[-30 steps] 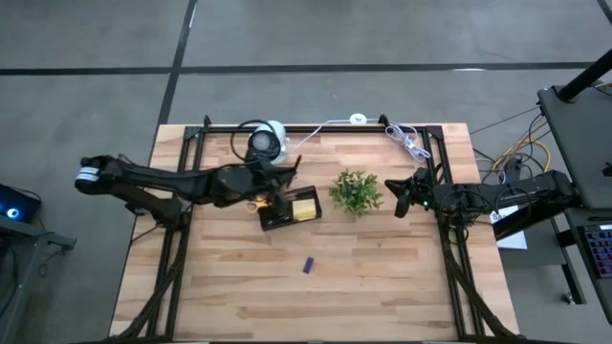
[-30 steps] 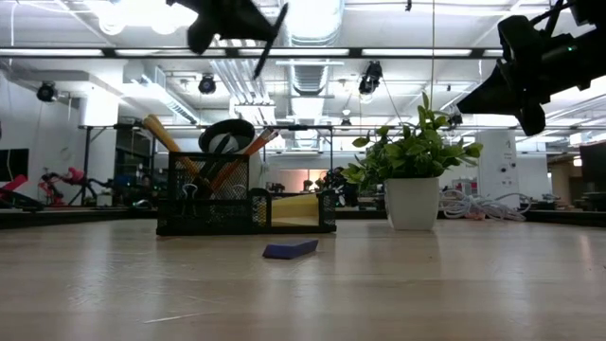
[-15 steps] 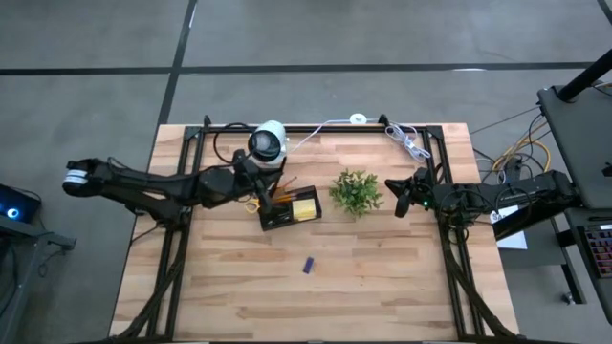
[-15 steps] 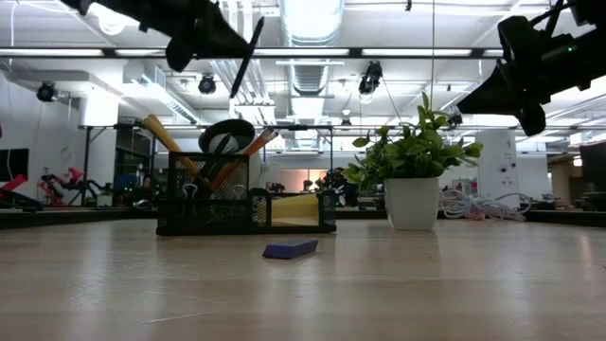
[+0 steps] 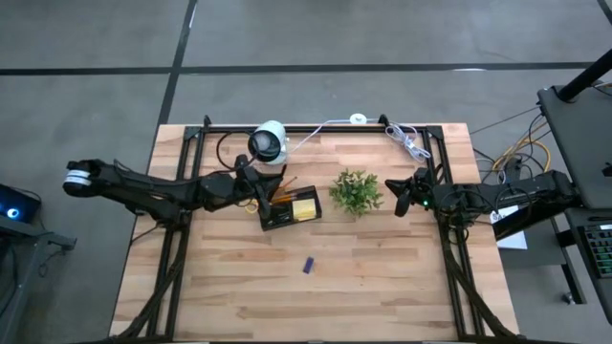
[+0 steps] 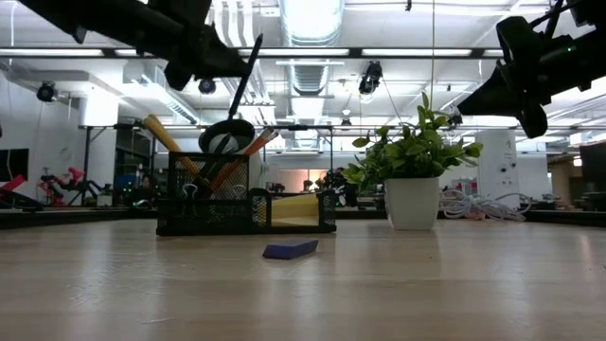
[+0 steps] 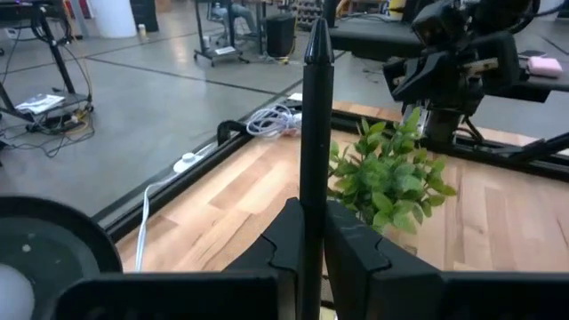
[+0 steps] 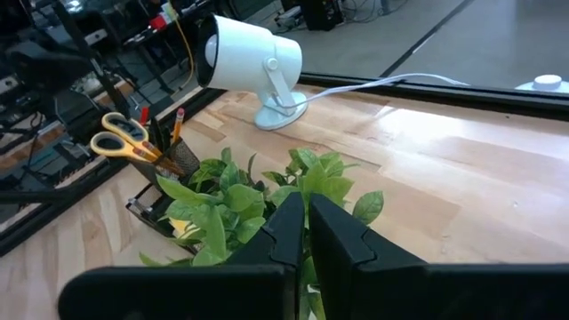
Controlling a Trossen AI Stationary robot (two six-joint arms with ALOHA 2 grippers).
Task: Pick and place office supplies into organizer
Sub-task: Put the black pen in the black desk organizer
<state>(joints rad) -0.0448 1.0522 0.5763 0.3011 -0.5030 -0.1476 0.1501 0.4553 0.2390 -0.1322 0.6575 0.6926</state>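
- Since the earlier frame, the left tool (image 6: 220,64) has drawn back from above the organizer (image 5: 290,210) toward its left edge, carrying the pen (image 7: 315,133).
- Left tool is clamped on that black pen, which hangs tilted above the organizer's tall cup.
- Scissors (image 8: 124,138) and pencils (image 6: 159,133) stand in the cup; the sticky pad (image 5: 305,207) lies in the tray part.
- Blue piece (image 5: 309,265) lies on the table (image 5: 382,277), in front of the organizer.
- Right tool (image 5: 394,199), fingers together and empty, hovers beside the plant (image 5: 356,191).
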